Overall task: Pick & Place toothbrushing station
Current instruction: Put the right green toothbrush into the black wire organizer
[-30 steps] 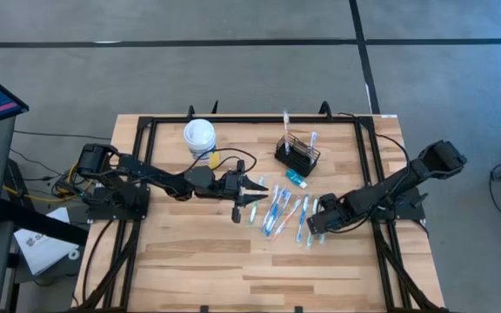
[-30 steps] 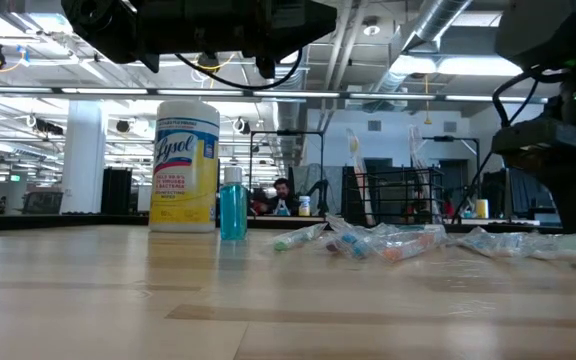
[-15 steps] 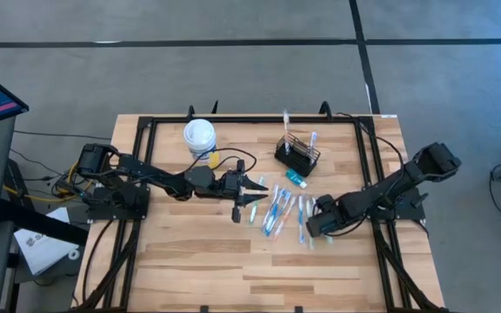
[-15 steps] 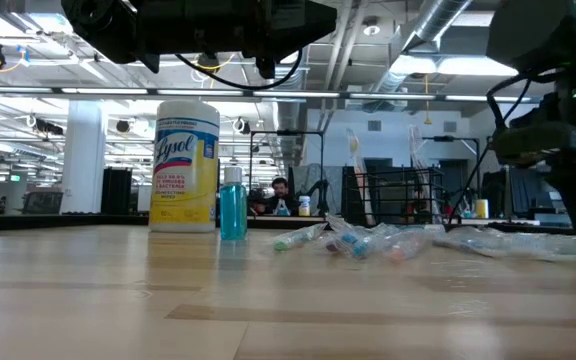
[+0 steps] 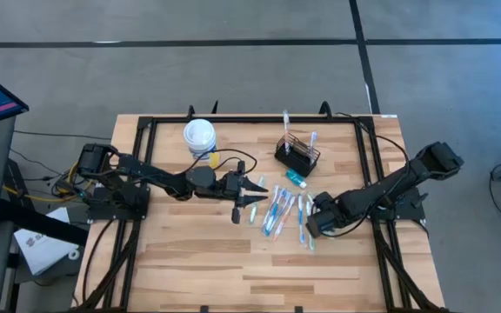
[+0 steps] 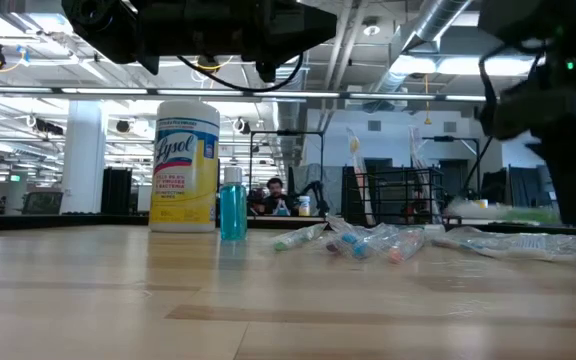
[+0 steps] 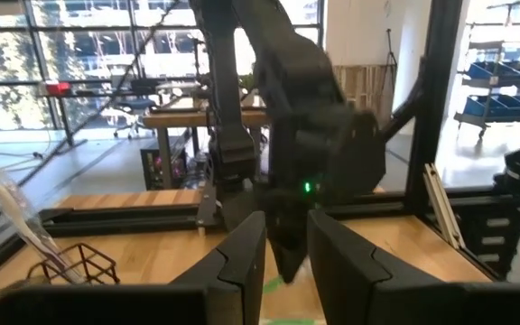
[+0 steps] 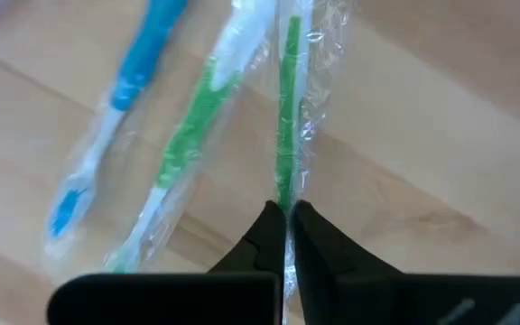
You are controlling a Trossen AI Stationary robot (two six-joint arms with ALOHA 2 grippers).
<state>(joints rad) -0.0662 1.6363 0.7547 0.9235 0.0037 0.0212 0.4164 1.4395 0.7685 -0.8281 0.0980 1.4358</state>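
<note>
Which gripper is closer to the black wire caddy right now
It looks about even, perhaps the left. The left gripper hovers to the caddy's left, nearer the front; the right gripper, shut on a wrapped green toothbrush, sits in front of it.

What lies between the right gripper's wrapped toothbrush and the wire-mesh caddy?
Seen from above, only a small teal item lies on the table beside the caddy. The right gripper, shut on the green toothbrush, could lift over it.

"lysol" in blue script, on the yellow canister (image 6: 187, 165)
</note>
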